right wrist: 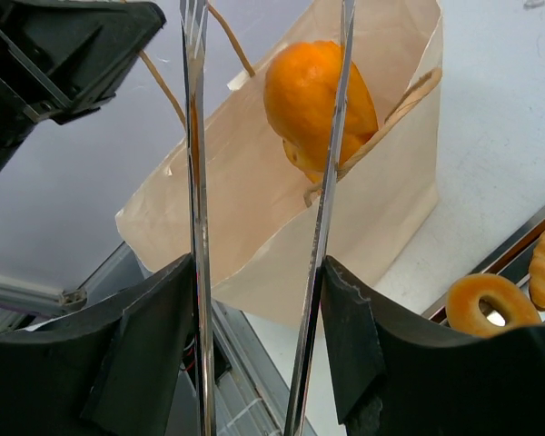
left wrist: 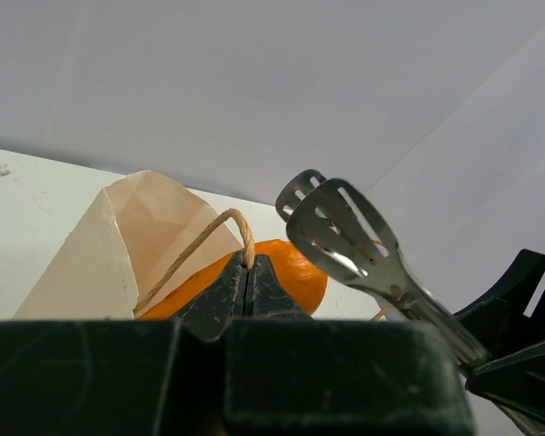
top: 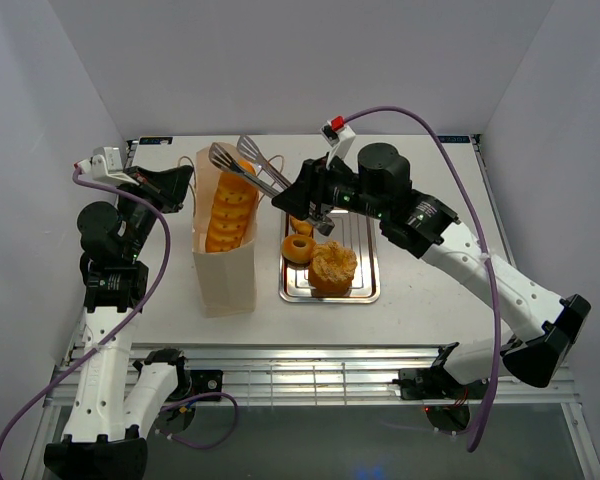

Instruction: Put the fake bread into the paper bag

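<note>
The paper bag (top: 225, 270) stands upright left of centre with the long baguette (top: 230, 210) leaning inside it, its top end poking out. My left gripper (left wrist: 246, 263) is shut on the bag's string handle (left wrist: 200, 243), with the baguette (left wrist: 295, 268) just behind it. My right gripper (right wrist: 257, 272), part open, holds the metal tongs (right wrist: 196, 182), its fingers pressed on the outside of both arms. The tong blades (top: 245, 160) are spread apart and empty above the bag's mouth (right wrist: 254, 227). A ring doughnut (top: 299, 247) and a round bun (top: 332, 268) lie on the tray.
The silver tray (top: 368, 290) sits right of the bag, under my right arm. A small roll (top: 302, 224) lies at its far end, partly hidden by the right gripper. White walls close in the table on three sides.
</note>
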### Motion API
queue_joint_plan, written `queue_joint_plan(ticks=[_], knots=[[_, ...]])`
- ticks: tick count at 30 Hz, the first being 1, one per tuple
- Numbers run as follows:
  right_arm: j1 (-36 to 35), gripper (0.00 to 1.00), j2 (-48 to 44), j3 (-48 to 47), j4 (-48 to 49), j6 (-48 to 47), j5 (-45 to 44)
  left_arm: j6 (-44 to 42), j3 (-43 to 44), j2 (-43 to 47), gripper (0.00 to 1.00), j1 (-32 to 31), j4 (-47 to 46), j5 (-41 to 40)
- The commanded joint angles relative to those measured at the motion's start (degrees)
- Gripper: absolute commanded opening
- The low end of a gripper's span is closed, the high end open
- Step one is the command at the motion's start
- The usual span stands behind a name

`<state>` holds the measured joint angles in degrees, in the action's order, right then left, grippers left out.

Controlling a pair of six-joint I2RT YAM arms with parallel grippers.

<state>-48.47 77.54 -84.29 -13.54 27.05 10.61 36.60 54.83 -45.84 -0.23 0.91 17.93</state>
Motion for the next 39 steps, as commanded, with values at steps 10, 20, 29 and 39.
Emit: queue_joint_plan(ticks=[10, 20, 29, 39], knots=[[-0.2, 0.61, -0.5, -7.5, -3.8, -4.7, -1.5, -1.4, 0.8, 1.1, 0.00, 0.1, 1.1, -0.4], [0.5, 0.63, -8.1, -6.0, -6.0, -7.1, -6.5, -1.5, 0.2, 1.6, 0.00, 0.1, 1.2, -0.4], [1.4, 0.63, -15.9, 2.3, -8.3, -4.8, -5.7, -1.7, 0.1, 2.1, 0.00, 0.1, 1.6, 0.0], [1.5, 0.57, -18.2, 9.2, -8.1, 0.9, -1.8, -2.0, 1.1, 2.1, 0.00, 0.1, 2.6, 0.4]])
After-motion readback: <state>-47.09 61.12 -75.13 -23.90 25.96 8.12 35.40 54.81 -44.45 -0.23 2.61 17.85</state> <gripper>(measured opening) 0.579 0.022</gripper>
